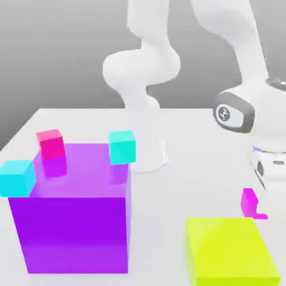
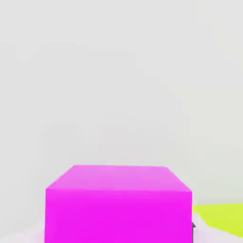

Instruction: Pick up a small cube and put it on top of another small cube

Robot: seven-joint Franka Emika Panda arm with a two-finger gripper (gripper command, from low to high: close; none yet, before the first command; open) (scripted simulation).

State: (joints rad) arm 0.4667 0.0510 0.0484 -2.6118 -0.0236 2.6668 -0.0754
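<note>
The tool [image 2: 121,232] is closed on the pink cube [image 2: 118,216], one finger on each side, likely so it won't slip when lifted. They are just beside the yellow block [image 1: 226,246], whose top seems left free.
</note>
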